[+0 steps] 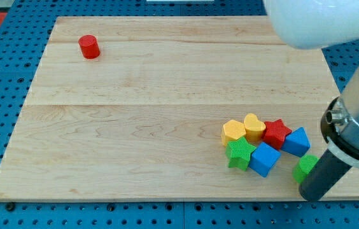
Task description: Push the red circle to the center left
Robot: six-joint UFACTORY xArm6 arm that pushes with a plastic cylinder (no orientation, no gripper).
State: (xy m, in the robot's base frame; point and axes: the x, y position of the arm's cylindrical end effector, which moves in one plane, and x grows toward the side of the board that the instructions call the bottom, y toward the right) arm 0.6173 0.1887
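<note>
The red circle (90, 46) is a small red cylinder near the board's top left corner, alone. My tip (311, 194) is the lower end of the dark rod at the view's bottom right, near the board's bottom edge. It stands right beside a green block (305, 167), which the rod partly hides. The tip is far from the red circle, across the whole board.
A cluster sits at the lower right: a yellow hexagon-like block (233, 131), a yellow heart (254, 126), a red star (276, 133), a blue block (296, 141), a green star (240, 152) and a blue cube (264, 158). The wooden board (135, 108) lies on blue pegboard.
</note>
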